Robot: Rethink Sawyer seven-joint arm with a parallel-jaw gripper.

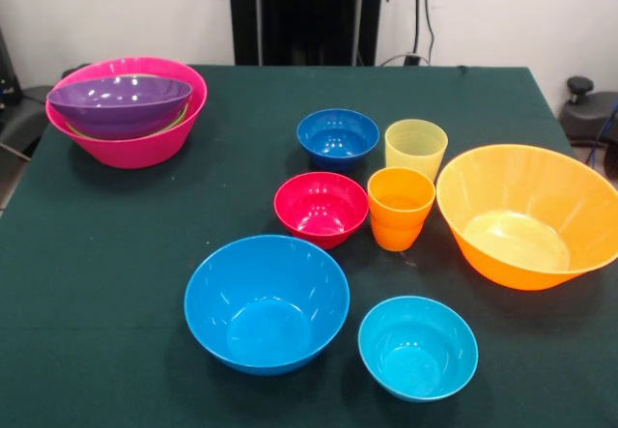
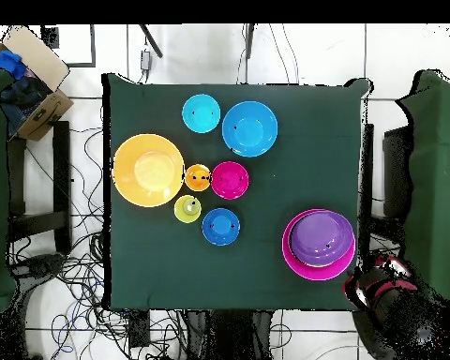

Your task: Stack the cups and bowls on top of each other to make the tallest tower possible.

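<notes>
The tower is a large pink bowl (image 1: 135, 143) at the far left with a purple bowl (image 1: 118, 104) tilted inside it and a lime green rim (image 1: 177, 119) showing beneath; the overhead view shows it too (image 2: 319, 244). Loose on the cloth stand a sky blue bowl (image 1: 266, 302), a cyan bowl (image 1: 418, 346), a red bowl (image 1: 322, 208), a dark blue bowl (image 1: 337, 136) and a large orange bowl (image 1: 529, 214). The orange cup (image 1: 400, 206) and pale yellow cup (image 1: 416, 148) stand upright side by side. The arm's red and black end (image 2: 383, 281) sits off the table's corner beside the tower.
The dark green table (image 1: 116, 254) fills the front view. The robot's black pedestal (image 1: 307, 13) stands behind its far edge. In the overhead view a cardboard box (image 2: 34, 80) lies off the table at top left, and cables run across the floor.
</notes>
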